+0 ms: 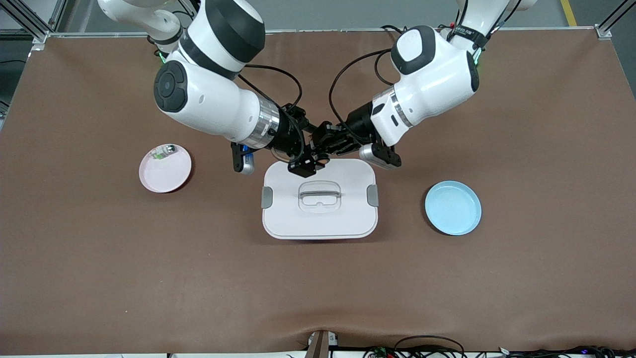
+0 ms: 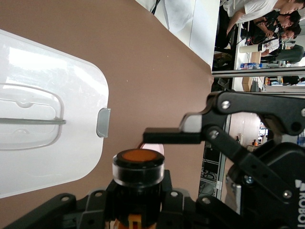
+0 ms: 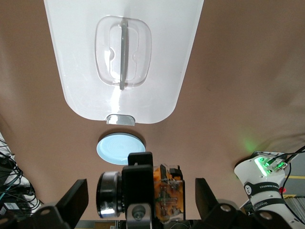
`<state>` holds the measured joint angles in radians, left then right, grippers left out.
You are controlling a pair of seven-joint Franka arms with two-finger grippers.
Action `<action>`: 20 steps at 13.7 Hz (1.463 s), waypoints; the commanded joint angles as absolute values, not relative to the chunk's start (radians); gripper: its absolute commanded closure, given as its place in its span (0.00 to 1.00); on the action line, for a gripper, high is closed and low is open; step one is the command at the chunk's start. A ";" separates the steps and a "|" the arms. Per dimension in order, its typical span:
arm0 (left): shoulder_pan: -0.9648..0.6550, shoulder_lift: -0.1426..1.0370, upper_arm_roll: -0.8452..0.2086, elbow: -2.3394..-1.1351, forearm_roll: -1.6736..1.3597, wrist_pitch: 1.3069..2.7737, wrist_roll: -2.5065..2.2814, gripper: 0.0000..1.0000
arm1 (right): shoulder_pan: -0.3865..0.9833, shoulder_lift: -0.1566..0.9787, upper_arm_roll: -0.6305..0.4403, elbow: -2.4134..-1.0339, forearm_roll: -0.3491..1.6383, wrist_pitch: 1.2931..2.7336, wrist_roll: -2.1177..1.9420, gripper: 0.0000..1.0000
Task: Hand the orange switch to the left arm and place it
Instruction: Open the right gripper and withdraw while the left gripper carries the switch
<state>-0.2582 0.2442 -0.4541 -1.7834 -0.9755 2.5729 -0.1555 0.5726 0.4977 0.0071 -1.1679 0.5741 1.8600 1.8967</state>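
The orange switch (image 2: 138,164), black with an orange face, is clamped in my left gripper (image 2: 138,202), which is shut on its body. In the right wrist view the switch (image 3: 164,191) hangs between my right gripper's (image 3: 140,198) two fingers, which stand wide apart and do not touch it. In the front view both grippers meet in the air over the edge of the white box (image 1: 348,219) nearest the robots' bases, left gripper (image 1: 329,140) and right gripper (image 1: 307,163) facing each other. The box also shows in the left wrist view (image 2: 71,95) and the right wrist view (image 3: 167,57).
A pink plate (image 1: 166,176) holding a small green-and-clear component (image 1: 164,150) lies toward the right arm's end of the table. A blue plate (image 1: 452,207), with nothing on it, lies toward the left arm's end and also shows in the right wrist view (image 3: 119,145).
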 commanded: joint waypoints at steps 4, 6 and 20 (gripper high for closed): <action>-0.216 0.190 -0.454 -1.790 -0.985 2.486 -0.133 1.00 | 0.477 0.496 0.003 -1.137 0.589 1.715 1.729 0.00; -0.183 0.160 -0.453 -1.790 -0.979 2.429 -0.133 1.00 | 0.436 0.489 0.000 -1.137 0.584 1.662 1.608 0.00; 0.116 -0.109 -0.449 -1.753 -0.229 1.703 -0.221 1.00 | 0.160 0.400 -0.009 -1.137 0.282 1.278 0.616 0.00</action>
